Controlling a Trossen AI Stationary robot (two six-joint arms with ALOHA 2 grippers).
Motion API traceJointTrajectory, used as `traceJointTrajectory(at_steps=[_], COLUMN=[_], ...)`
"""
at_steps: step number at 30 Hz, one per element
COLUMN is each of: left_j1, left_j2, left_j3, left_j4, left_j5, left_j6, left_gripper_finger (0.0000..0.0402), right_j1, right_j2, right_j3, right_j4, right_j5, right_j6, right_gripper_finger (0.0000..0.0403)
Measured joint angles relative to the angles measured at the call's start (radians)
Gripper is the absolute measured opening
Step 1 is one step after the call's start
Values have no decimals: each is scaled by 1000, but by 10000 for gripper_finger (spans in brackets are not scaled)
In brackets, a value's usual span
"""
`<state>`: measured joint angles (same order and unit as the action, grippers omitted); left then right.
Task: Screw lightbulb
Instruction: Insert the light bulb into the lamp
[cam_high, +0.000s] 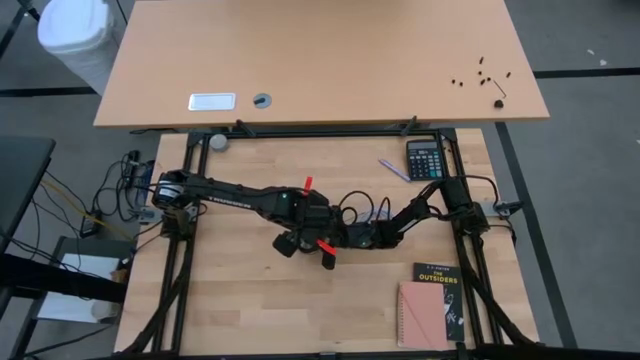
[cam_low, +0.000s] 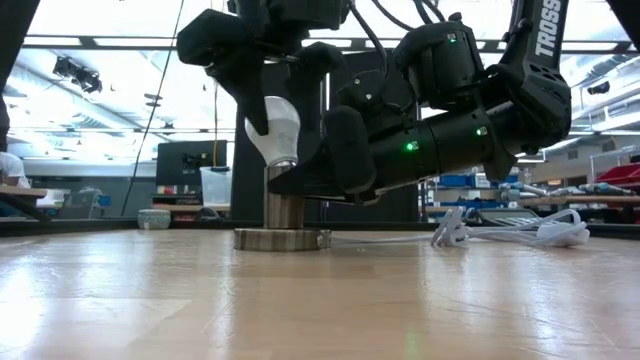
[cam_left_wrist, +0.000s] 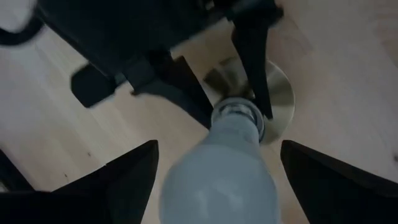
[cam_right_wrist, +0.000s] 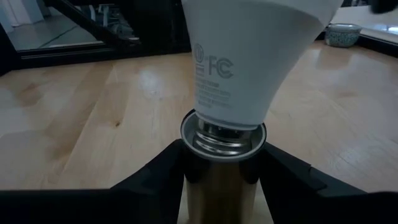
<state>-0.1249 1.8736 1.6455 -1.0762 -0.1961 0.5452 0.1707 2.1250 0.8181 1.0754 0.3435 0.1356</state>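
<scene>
The white lightbulb (cam_low: 272, 122) stands base down in the mouth of the silvery socket's upright tube (cam_low: 283, 205). The socket's round foot (cam_low: 282, 240) rests on the table. My left gripper (cam_high: 297, 238) comes from above and is open around the bulb, which also shows in the left wrist view (cam_left_wrist: 217, 177). My right gripper (cam_high: 337, 240) lies level at the table's middle, shut on the socket tube (cam_right_wrist: 221, 186). The bulb's grey screw base (cam_right_wrist: 224, 132) shows partly above the tube's rim. My left gripper is open around the bulb's wide round end (cam_left_wrist: 186, 180), coming from above and pointing down. The bulb stands nearly upright, its base in the socket's mouth. My right gripper pinches the socket's upright tube (cam_right_wrist: 217, 180) between its two fingers (cam_right_wrist: 155, 177), just below the rim. The fingers come level from the table's right side. The socket stands upright with its foot on the table.
The socket's white cord (cam_low: 500, 235) lies in loops on the table behind my right gripper. A calculator (cam_high: 425, 160) and a pen (cam_high: 393, 170) lie at the far right, and books (cam_high: 432, 300) at the near right. A second table (cam_high: 320, 60) stands beyond.
</scene>
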Motion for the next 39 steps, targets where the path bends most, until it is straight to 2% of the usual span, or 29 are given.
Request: traceJointTrajectory(at_steps=[5, 10, 16, 21, 26, 32, 39], left_j1=[-8, -11, -14, -58, -141, -156, -156], left_j2=[-13, -17, -20, -90, -227, -429, -597], left_j3=[2, 48, 146, 134, -25, -348, -633], left_j4=[49, 23, -61, -47, 122, 352, 512], left_j5=[7, 11, 11, 11, -70, -126, -163], left_j6=[-1, -40, -206, -319, -386, -559, -656], left_gripper_finger=[342, 342, 340, 326, 302, 269, 257], right_j1=[0, 0, 0, 0, 0, 0, -4], right_j2=[0, 0, -1, -1, -2, -2, 0], right_j3=[0, 0, 0, 0, 0, 0, -2], right_j4=[0, -2, -9, -13, -15, -14, -40], right_j5=[1, 1, 1, 2, 2, 3, 6], right_j6=[0, 0, 0, 0, -2, 17, 73], right_gripper_finger=[186, 186, 186, 186, 186, 188, 238])
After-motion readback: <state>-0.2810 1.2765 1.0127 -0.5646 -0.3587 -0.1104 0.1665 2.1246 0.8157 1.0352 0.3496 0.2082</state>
